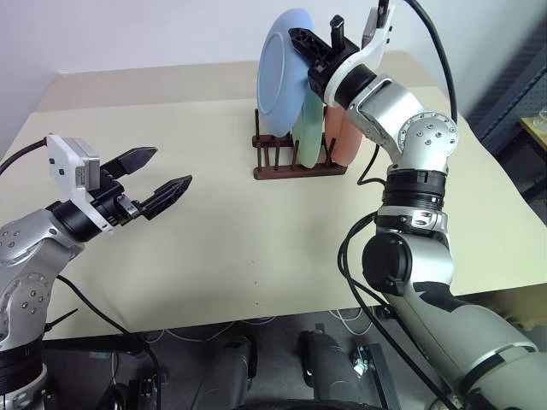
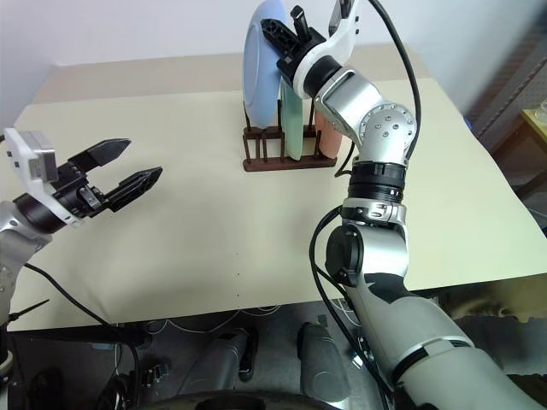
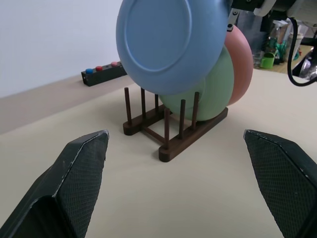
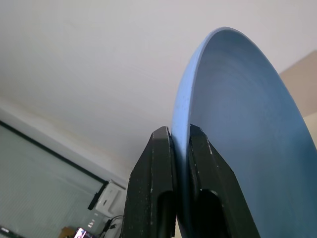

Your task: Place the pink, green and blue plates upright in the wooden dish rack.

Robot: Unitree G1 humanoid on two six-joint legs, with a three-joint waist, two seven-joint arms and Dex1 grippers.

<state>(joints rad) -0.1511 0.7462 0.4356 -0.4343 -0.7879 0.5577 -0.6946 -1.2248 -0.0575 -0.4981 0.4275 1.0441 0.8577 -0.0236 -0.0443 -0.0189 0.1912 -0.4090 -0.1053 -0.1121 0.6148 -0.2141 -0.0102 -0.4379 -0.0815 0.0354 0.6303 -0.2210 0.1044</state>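
Observation:
The wooden dish rack [image 1: 299, 167] stands at the back of the beige table. Upright in it are the green plate [image 1: 309, 137] and, behind it, the pink plate [image 1: 346, 141]. My right gripper [image 4: 179, 136] is shut on the rim of the blue plate [image 1: 280, 73], which hangs tilted over the rack's free pegs, its lower edge about level with the peg tops [image 3: 171, 39]. Far to the left, about midway between the table's front and back, my left gripper [image 1: 171, 168] is open with nothing between its fingers [image 3: 79, 173]; it points toward the rack [image 3: 168, 130].
A small black box with coloured buttons [image 3: 101, 73] lies behind the rack near the wall. Bare tabletop [image 1: 222, 248] stretches between my left gripper and the rack. Cables hang off the table's front edge [image 1: 359, 307].

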